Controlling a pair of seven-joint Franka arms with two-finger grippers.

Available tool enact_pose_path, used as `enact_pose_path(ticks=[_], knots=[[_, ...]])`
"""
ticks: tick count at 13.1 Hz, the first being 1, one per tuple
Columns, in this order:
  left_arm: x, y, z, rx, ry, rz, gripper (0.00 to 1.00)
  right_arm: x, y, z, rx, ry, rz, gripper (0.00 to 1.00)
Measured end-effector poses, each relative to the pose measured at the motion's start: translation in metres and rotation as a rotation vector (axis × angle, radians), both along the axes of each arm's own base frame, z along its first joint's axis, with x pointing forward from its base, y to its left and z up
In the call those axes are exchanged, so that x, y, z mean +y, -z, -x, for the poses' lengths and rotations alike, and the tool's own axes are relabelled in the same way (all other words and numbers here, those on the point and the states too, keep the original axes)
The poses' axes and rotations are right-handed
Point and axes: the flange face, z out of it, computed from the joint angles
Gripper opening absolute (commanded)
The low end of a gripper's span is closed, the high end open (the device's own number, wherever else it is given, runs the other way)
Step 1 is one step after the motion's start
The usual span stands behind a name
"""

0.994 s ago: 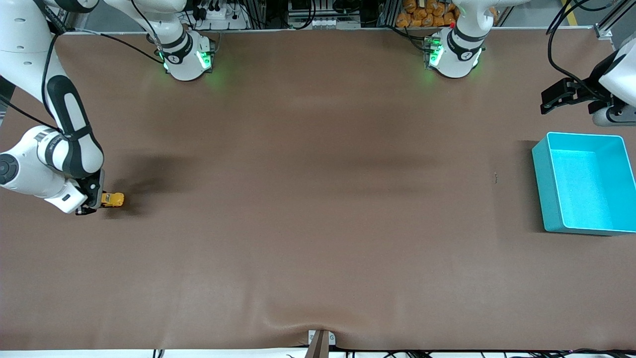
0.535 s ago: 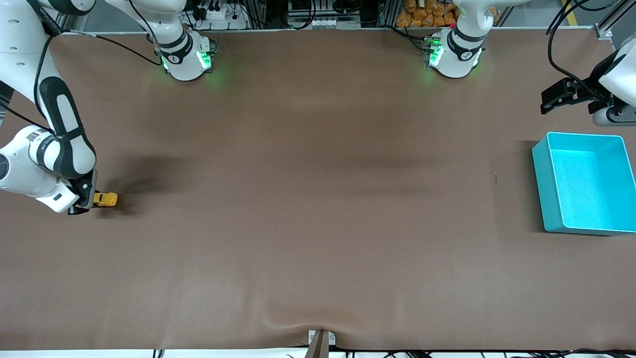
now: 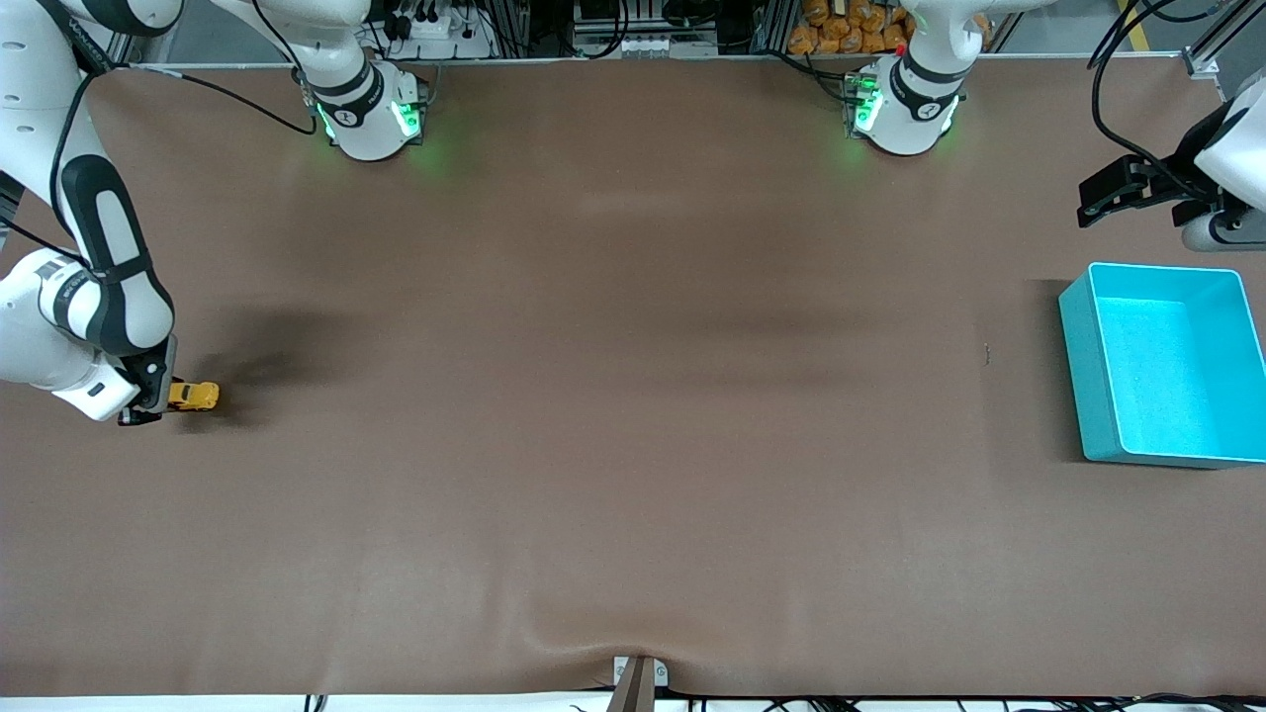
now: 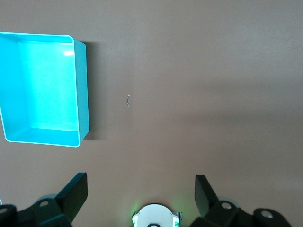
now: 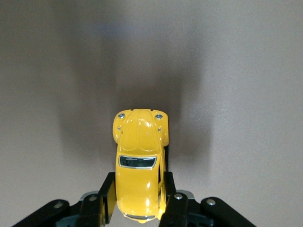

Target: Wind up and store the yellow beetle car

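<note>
The yellow beetle car (image 3: 194, 396) (image 5: 139, 161) is on the brown table at the right arm's end. My right gripper (image 3: 161, 400) (image 5: 137, 187) is shut on its rear half, a black finger (image 5: 108, 194) pressed on each side; the car's nose points toward the table's middle. My left gripper (image 3: 1128, 188) (image 4: 141, 191) hangs open over the table at the left arm's end, beside the teal bin (image 3: 1163, 364) (image 4: 42, 87), with nothing between its fingers (image 4: 75, 191).
The teal bin has nothing in it and stands near the table's edge at the left arm's end. The two arm bases (image 3: 371, 114) (image 3: 900, 109) glow green along the table's rim farthest from the front camera.
My right gripper has dragged the car along the table toward the right arm's end. The left arm has not moved.
</note>
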Motion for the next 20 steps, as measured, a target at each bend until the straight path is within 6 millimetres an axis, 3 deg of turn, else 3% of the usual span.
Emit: enact_pose_path(ticks=[2,13,14,15,16,20], knots=[[0.0,0.0,0.0,0.001,-0.001,0.01,1.0,-0.004,0.0,0.0,-0.001,0.002,0.001,0.3],[0.0,0.0,0.0,0.001,-0.004,0.02,1.0,-0.017,0.0,-0.004,0.028,0.027,-0.018,0.32],[0.0,0.0,0.0,0.001,-0.004,0.02,1.0,-0.017,0.0,-0.004,0.027,0.031,-0.022,0.36],[0.0,0.0,0.0,0.001,-0.004,0.02,1.0,-0.018,0.0,-0.003,0.026,0.032,-0.023,0.53],[0.0,0.0,0.0,0.001,-0.004,0.02,1.0,-0.018,0.0,-0.004,0.027,0.032,-0.024,0.99],[0.0,0.0,0.0,0.001,-0.004,0.02,1.0,-0.019,0.007,-0.005,0.063,0.034,-0.038,1.0]])
